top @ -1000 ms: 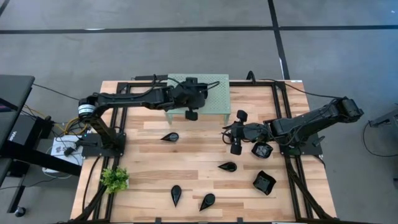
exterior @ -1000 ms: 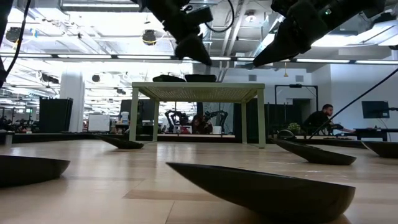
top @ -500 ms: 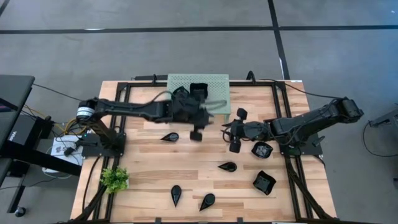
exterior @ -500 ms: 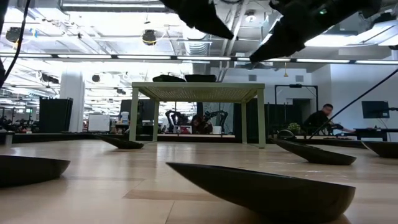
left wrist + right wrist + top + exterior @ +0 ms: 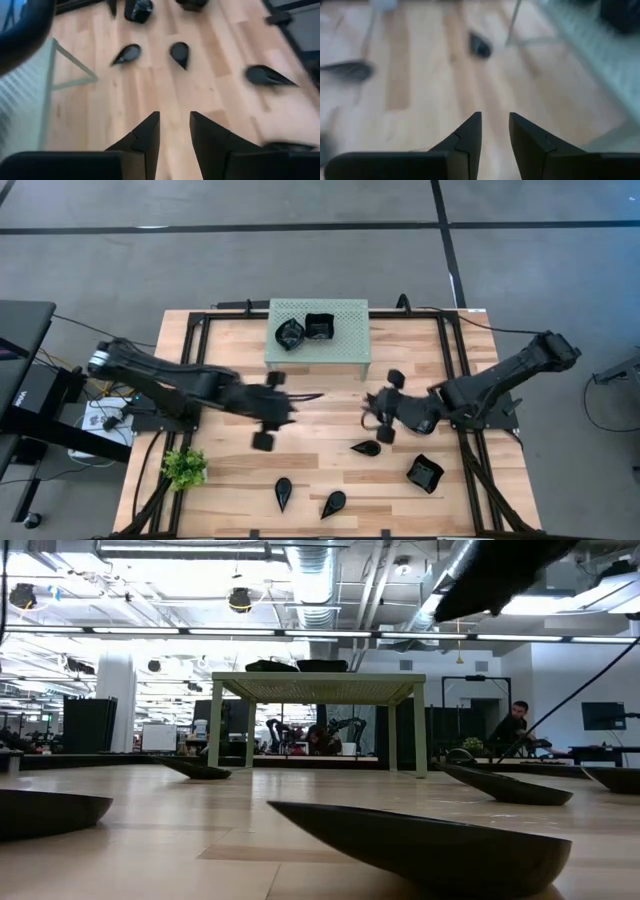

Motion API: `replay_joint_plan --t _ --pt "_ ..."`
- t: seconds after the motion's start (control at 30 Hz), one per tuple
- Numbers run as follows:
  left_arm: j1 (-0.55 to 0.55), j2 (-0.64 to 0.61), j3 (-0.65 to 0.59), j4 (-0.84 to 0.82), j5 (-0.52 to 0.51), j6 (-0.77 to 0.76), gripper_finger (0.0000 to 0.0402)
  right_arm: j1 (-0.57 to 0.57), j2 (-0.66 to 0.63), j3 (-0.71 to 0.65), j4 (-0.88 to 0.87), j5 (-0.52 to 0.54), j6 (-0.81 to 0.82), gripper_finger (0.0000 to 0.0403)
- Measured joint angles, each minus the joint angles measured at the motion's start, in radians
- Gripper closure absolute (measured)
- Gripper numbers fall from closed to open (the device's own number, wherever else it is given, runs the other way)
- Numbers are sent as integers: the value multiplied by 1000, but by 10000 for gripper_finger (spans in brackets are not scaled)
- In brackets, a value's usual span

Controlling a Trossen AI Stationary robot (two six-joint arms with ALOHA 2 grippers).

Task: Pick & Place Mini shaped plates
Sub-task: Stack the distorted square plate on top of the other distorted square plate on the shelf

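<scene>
Wooden desk (image 5: 230, 470): two plates (image 5: 305, 330) on the green rack (image 5: 350, 345), others scattered in front. Left gripper (image 5: 174, 131) and right gripper (image 5: 495, 131) slightly spread, empty, above bare wood near teardrop plates (image 5: 366, 448).

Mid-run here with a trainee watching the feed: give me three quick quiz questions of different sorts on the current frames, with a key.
1. Count: how many mini shaped plates sit on top of the mint-green rack?
2. True or false: the left gripper is carrying a plate.
3. Multiple choice: the small green plant stands at which side of the table in the high view? A) by the left arm's side, near the front edge B) beside the rack C) by the right arm's base

Key:
1. Two: one rounded plate and one squarish plate.
2. False; its fingers stand apart with only bare wood between them.
3. A
</scene>
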Motion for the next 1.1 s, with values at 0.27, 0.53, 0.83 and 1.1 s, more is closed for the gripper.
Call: replay_joint_plan --t 0.27,0.53,0.83,1.1 --pt "-78 -315 -415 333 -4 -55 293 232 69 142 -318 -122 540 310" --pt "-68 -481 -650 635 -11 -58 293 335 424 365 -804 -507 985 310" --pt "-59 -511 -668 648 -11 -58 293 342 683 507 -831 -662 935 310" --pt "-60 -511 -668 652 -10 -58 293 330 717 507 -840 -687 956 310"
